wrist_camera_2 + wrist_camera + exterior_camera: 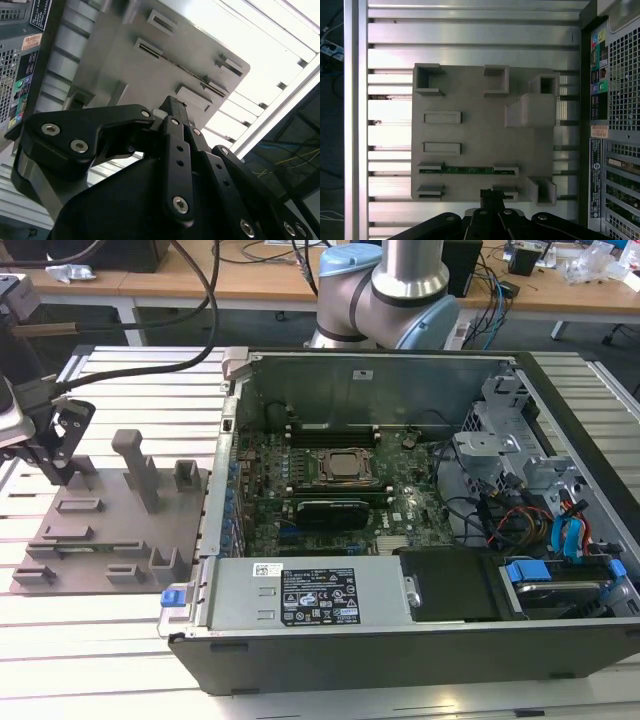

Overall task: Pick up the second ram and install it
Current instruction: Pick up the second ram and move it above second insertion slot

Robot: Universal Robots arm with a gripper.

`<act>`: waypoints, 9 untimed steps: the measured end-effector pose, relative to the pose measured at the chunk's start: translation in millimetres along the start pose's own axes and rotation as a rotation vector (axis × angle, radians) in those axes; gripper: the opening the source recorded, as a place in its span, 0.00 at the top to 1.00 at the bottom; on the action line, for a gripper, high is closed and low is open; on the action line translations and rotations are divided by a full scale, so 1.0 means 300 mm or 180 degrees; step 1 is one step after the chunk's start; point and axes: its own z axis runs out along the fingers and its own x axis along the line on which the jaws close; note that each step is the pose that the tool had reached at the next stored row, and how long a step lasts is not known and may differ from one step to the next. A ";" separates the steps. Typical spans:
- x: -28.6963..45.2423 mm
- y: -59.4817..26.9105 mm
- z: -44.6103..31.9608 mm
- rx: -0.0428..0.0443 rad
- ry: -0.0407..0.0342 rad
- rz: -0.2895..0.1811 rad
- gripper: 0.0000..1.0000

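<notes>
Grey plastic is what the second ram [465, 170] is seated in. The thin green stick appears to stand on edge btwn two small blocks of the holder plate [470, 135], which is laid on the slatted aluminium table [470, 40]. Its long axis is set parallel to the plate edge nearest the gripper [492, 194], w/ one end aimed toward the open PC case [400, 670] at the exterior view's right. In the first wrist view the stick is found just beyond the fingertips, w/ one further row of blocks lying btwn it and that edge. Height above the plate cannot be fixed from that view. In the exterior view the gripper is seen hanging over the part of the plate toward the exterior view's left, apart from the plate's surface and clear of the tall post [135, 465].

The fingers are seen pressed together, w/ no gap visible btwn them in both wrist views, and nothing is gripped or touched. The stick is thus judged not yet picked up. The motherboard [255, 480] inside the case is well apart from the gripper, beyond the plate's far side.
</notes>
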 end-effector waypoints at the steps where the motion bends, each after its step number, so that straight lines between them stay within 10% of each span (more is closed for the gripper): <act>1: 0.000 0.000 0.000 0.0000 0.0000 -0.0001 0.90; 5: 0.000 0.000 0.000 -0.0005 -0.0001 -0.0236 0.90; 9: 0.000 0.000 0.000 -0.0018 -0.0003 -0.0800 0.90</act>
